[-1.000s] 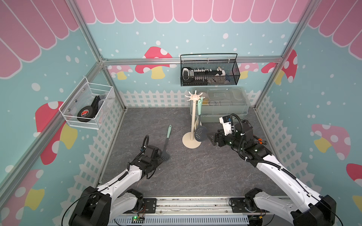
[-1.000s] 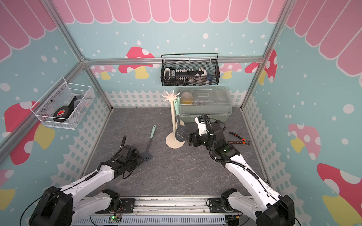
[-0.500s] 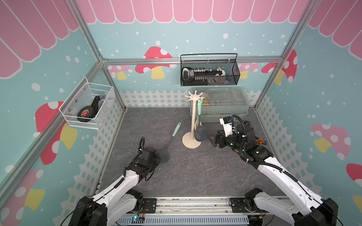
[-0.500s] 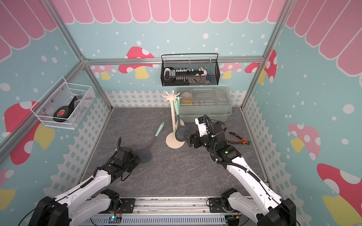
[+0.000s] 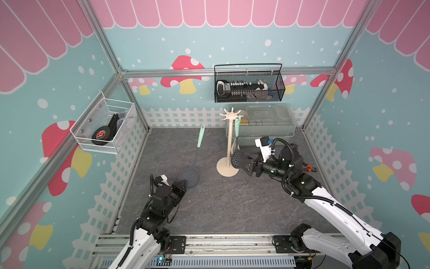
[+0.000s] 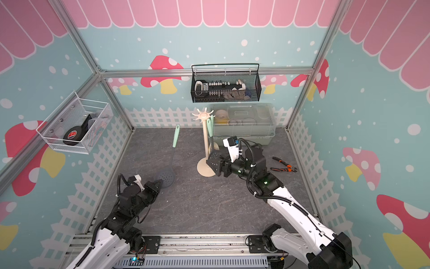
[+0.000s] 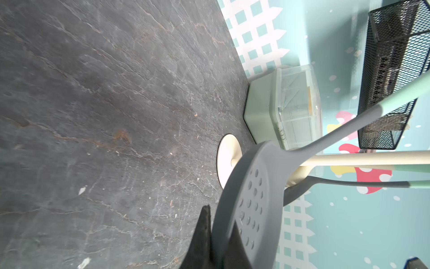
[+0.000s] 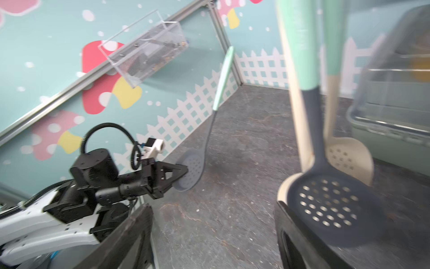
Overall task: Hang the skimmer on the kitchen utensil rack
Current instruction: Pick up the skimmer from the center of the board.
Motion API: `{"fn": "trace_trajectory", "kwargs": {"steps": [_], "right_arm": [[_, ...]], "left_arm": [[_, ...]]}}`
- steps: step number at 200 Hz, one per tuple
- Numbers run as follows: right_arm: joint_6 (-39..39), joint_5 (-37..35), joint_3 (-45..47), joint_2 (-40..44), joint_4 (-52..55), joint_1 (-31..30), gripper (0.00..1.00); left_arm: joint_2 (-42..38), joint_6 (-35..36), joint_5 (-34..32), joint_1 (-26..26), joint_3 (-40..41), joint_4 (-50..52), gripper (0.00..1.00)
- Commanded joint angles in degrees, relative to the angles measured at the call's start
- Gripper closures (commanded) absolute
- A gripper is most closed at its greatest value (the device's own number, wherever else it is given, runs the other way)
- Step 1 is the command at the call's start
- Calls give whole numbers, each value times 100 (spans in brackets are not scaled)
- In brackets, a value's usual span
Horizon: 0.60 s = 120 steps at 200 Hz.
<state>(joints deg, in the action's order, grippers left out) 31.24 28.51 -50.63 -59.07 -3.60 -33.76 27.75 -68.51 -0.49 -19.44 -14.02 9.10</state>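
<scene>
The skimmer (image 5: pixel 189 179) has a grey perforated round head and a mint green handle. My left gripper (image 5: pixel 182 185) is shut on the rim of its head, which shows close up in the left wrist view (image 7: pixel 253 198) with the fingers (image 7: pixel 202 237) clamped on its edge. Its handle (image 6: pixel 176 137) slants up toward the back wall. The kitchen utensil rack (image 5: pixel 229 139), a cream pole on a disc base, stands to the right of it. A second grey perforated spoon (image 8: pixel 330 209) and a cream slotted spoon (image 8: pixel 349 158) hang from it. My right gripper (image 5: pixel 245 163) stands open beside the hanging grey head, holding nothing.
A clear lidded box (image 5: pixel 267 121) sits against the back wall behind the rack. Orange-handled pliers (image 6: pixel 283 165) lie on the floor to the right of my right arm. A black mesh basket (image 5: pixel 249 86) hangs on the back wall and a white mesh basket (image 5: pixel 104 128) on the left wall.
My left gripper has shut on the skimmer's head and lifted it off the floor, so the handle swung up. My right gripper has edged closer to the rack's base.
</scene>
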Motion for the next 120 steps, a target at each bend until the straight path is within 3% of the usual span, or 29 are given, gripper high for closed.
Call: {"fn": "trace_trajectory", "kwargs": {"steps": [1, 32, 120], "right_arm": [[248, 204, 3, -78, -695, -266, 17], [441, 256, 53, -406, -1139, -538, 18], [567, 15, -624, -1720, -1676, -995, 22]], "left_arm": [[102, -169, 415, 39, -18, -590, 100], [118, -309, 731, 38, 33, -1146, 100], [-128, -687, 1090, 37, -52, -1312, 100]]}}
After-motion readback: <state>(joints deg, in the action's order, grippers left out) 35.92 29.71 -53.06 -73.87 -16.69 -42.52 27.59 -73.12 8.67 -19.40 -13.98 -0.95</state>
